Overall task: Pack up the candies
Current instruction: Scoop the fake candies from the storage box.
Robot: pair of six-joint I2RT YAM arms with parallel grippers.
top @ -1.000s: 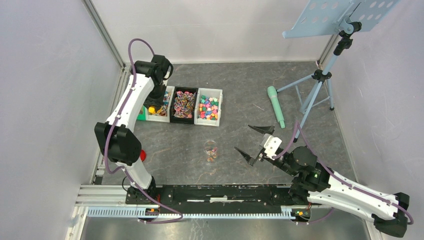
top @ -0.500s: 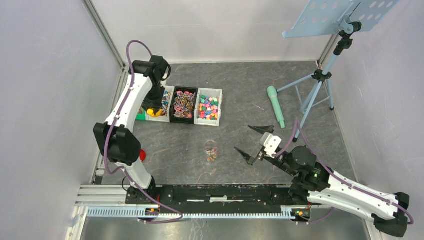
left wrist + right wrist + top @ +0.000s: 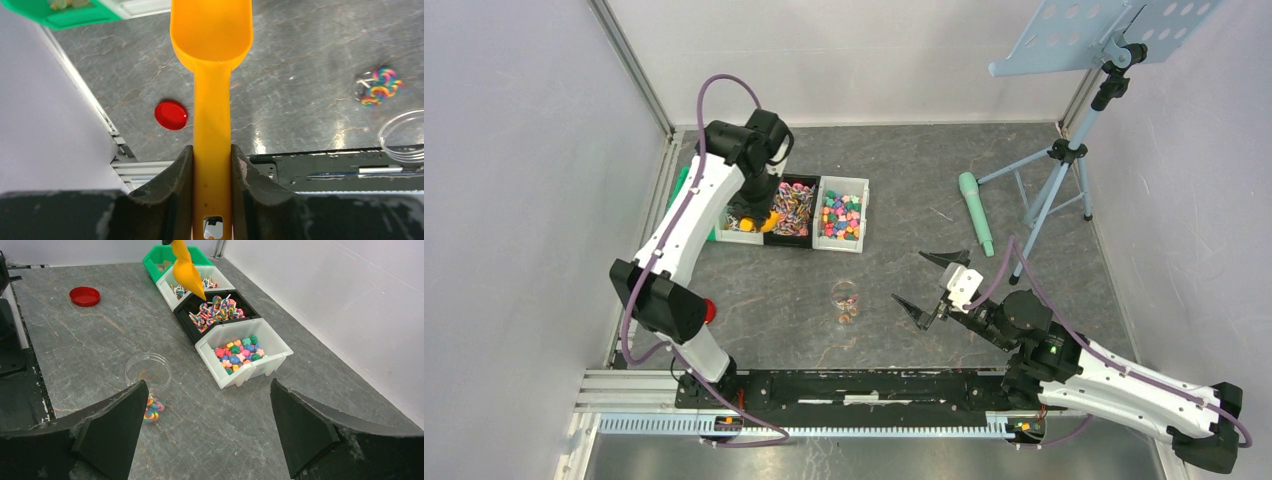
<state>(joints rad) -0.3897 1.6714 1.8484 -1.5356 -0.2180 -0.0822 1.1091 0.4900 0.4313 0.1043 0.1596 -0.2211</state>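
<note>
My left gripper [image 3: 212,165] is shut on the handle of the orange scoop [image 3: 212,60]; no candies show in its bowl. In the top view the left gripper [image 3: 764,200] holds the scoop [image 3: 770,222] over the seam between the left white bin [image 3: 742,222] and the black bin [image 3: 792,208]. Candies fill these bins and a third, white bin [image 3: 842,215]. A clear jar [image 3: 845,294] stands mid-table with a few rainbow swirl candies [image 3: 152,410] inside it. My right gripper [image 3: 210,425] is open and empty, right of the jar [image 3: 148,371].
A red round lid [image 3: 710,311] lies near the left arm's base, also in the left wrist view [image 3: 170,114]. A green bin [image 3: 165,260] sits left of the white ones. A teal microphone [image 3: 975,212] and a music stand [image 3: 1064,150] are at the right.
</note>
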